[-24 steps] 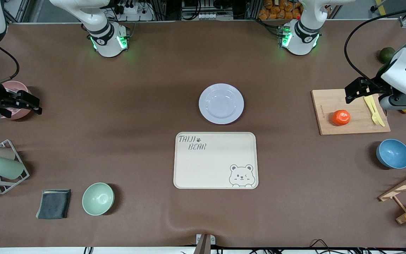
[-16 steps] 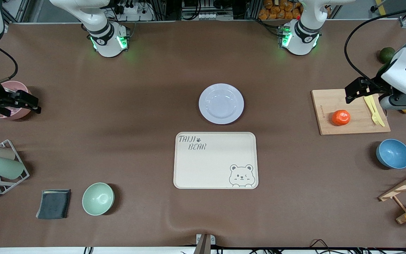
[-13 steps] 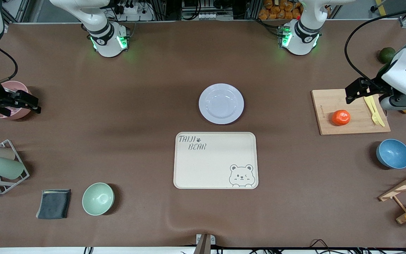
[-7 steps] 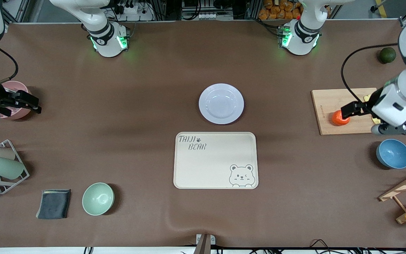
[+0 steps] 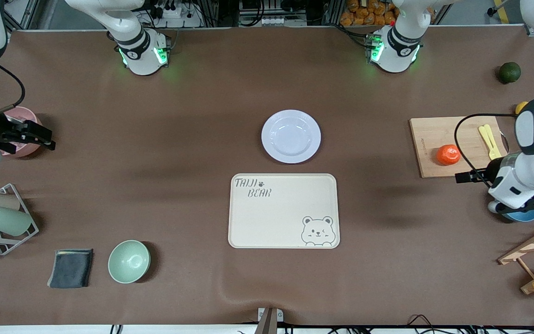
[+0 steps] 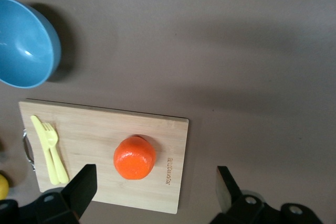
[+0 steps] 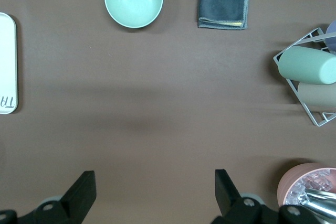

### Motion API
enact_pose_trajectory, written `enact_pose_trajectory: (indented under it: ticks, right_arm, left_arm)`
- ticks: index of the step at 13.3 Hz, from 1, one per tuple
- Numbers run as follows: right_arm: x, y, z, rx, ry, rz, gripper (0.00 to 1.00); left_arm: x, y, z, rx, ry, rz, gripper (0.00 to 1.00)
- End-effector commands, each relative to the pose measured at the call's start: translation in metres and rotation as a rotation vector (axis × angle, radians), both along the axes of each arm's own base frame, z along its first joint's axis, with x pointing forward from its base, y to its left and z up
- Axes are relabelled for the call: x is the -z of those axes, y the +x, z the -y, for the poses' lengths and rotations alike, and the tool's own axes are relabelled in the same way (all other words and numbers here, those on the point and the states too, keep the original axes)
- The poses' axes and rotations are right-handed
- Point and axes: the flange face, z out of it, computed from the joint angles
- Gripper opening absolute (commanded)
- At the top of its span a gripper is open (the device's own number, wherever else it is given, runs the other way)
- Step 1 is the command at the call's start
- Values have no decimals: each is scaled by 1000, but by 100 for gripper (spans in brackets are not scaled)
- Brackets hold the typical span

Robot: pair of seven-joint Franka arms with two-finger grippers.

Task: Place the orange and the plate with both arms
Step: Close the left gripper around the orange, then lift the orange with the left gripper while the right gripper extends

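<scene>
A brown mat (image 5: 155,185) covers my whole table, slightly rippled along the edge nearest the front camera; above the bases I see aluminium framing, cables and a crate of orange fruit.

My left gripper (image 5: 466,176) hangs released, fingers (image 6: 84,184) spread wide, over the mat at the edge of the wooden cutting board (image 5: 427,160) toward the left arm's end. The orange (image 5: 448,154) sits on that board, untouched, with a yellow fork (image 5: 489,141) lying near it on the same board. A blue bowl (image 6: 23,43) rests on the mat just nearer the front camera than the board, and a dark green fruit (image 5: 509,72) lies farther off.

My right gripper (image 5: 40,138) waits, also spread open and holding nothing, beside a pink bowl (image 5: 19,113) at the right arm's end.

The plate (image 5: 290,136) rests mid-table, empty. Just nearer the camera lies the beige bear tray (image 5: 283,211), apart from it. A green bowl (image 5: 129,261), grey cloth (image 5: 70,268) and cup rack (image 5: 3,218) sit toward the right arm's end.
</scene>
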Motion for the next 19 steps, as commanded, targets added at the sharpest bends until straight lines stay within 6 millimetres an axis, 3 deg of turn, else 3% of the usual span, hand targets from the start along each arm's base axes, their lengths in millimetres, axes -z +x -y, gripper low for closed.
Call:
enact_pose_trajectory:
  ticks: [1,2,4,9,11,13,19]
  right_arm:
    - [3,0,4,-2,-5,-47,100]
    - [5,-1,3,-3,-5,-53,100]
    - [7,0,4,-12,-4,-56,100]
    - [6,-1,-2,-7,6,-56,100]
    - [17,-1,-9,2,87,-73,100]
    - [19,-2,-10,8,108,-78,100]
    - [34,3,-7,26,194,-100,100]
  left_arm:
    - [29,-26,-3,8,19,-43,100]
    - [32,-38,-15,-11,19,-55,100]
    - [48,-57,-19,-5,14,-93,100]
    - [108,-115,-26,50,53,-75,100]
    - [125,-137,-39,90,91,-61,100]
    - [138,-146,-40,99,86,-35,100]
    - [156,-140,-42,146,57,20,100]
